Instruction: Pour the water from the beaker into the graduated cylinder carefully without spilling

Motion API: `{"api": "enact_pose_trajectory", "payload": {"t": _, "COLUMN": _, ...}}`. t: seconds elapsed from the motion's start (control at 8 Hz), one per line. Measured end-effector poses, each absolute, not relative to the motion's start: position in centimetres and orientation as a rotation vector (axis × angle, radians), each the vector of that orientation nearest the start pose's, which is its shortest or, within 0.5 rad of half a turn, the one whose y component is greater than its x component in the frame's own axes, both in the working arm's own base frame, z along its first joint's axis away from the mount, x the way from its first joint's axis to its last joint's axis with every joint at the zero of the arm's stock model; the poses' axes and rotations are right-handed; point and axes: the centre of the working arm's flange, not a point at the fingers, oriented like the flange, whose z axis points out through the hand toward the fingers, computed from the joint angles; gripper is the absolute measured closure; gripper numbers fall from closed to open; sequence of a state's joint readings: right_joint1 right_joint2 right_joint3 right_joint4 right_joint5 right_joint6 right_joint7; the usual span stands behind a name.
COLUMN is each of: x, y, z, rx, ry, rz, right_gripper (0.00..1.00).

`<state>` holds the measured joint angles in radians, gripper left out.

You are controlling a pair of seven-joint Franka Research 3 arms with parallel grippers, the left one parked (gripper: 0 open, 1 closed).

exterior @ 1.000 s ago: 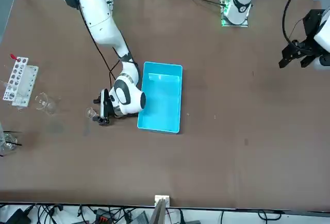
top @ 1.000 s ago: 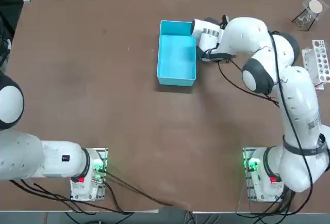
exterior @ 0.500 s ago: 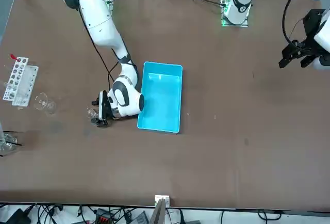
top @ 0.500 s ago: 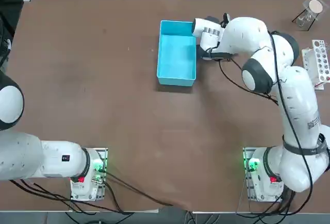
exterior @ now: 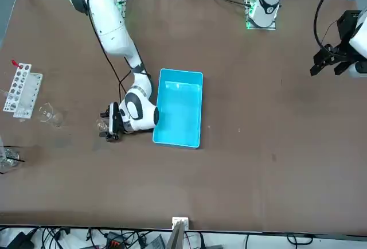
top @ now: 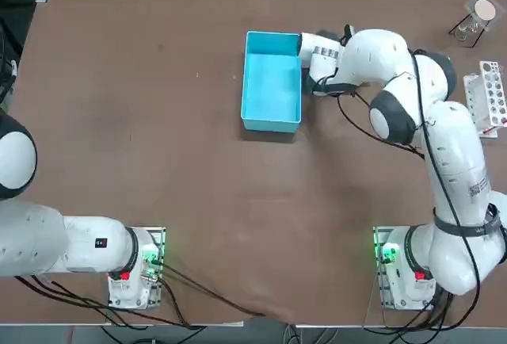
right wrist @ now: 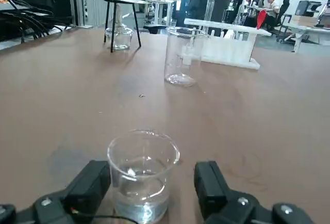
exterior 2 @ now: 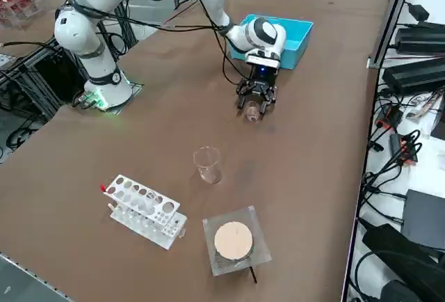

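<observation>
Your right gripper (right wrist: 149,182) sits low on the brown table (top: 158,122) just beside the blue box (top: 272,81), its black fingers (right wrist: 87,185) spread to either side of the beaker (right wrist: 143,175), not yet closed on it; one finger looks close to the glass, the other stands off with a visible gap. The step in hand appears to be the grasp before any pouring. The next move likely calls for a gentle, level squeeze on the thin clear wall, then a slow lift, since a little water lies in the bottom and the smooth glass could slip or tip. The taller clear vessel (right wrist: 181,56), which reads as the graduated cylinder, stands upright well beyond the beaker, near the white holed rack (right wrist: 227,46). A small wire-legged stand with a glass flask (right wrist: 120,30) under it is off to one side, apart from both.
</observation>
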<state>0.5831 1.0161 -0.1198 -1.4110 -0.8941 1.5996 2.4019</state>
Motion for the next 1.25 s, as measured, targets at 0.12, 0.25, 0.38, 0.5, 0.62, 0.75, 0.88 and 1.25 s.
{"api": "enact_pose_trajectory", "payload": {"t": 0.12, "x": 60.7, "y": 22.1, "z": 9.3, "rx": 1.524, "ry": -1.391, "rz": 0.976, "right_gripper": 0.04}}
{"api": "enact_pose_trajectory", "payload": {"t": 0.25, "x": 60.8, "y": 21.9, "z": 9.3, "rx": 1.519, "ry": -1.396, "rz": 0.976, "right_gripper": 0.07}}
{"api": "enact_pose_trajectory", "payload": {"t": 0.38, "x": 60.9, "y": 21.7, "z": 9.4, "rx": 1.515, "ry": -1.401, "rz": 0.978, "right_gripper": 0.19}}
{"api": "enact_pose_trajectory", "payload": {"t": 0.5, "x": 61.1, "y": 21.5, "z": 9.6, "rx": 1.51, "ry": -1.406, "rz": 0.982, "right_gripper": 0.39}}
{"api": "enact_pose_trajectory", "payload": {"t": 0.62, "x": 61.3, "y": 21.4, "z": 9.6, "rx": 1.509, "ry": -1.41, "rz": 0.982, "right_gripper": 0.4}}
{"api": "enact_pose_trajectory", "payload": {"t": 0.75, "x": 61.3, "y": 21.4, "z": 9.7, "rx": 1.51, "ry": -1.411, "rz": 0.983, "right_gripper": 0.4}}
{"api": "enact_pose_trajectory", "payload": {"t": 0.88, "x": 61.4, "y": 21.6, "z": 9.8, "rx": 1.511, "ry": -1.414, "rz": 0.985, "right_gripper": 0.4}}
{"api": "enact_pose_trajectory", "payload": {"t": 1.25, "x": 62.7, "y": 21.9, "z": 13.2, "rx": 1.513, "ry": -1.468, "rz": 0.998, "right_gripper": 0.4}}
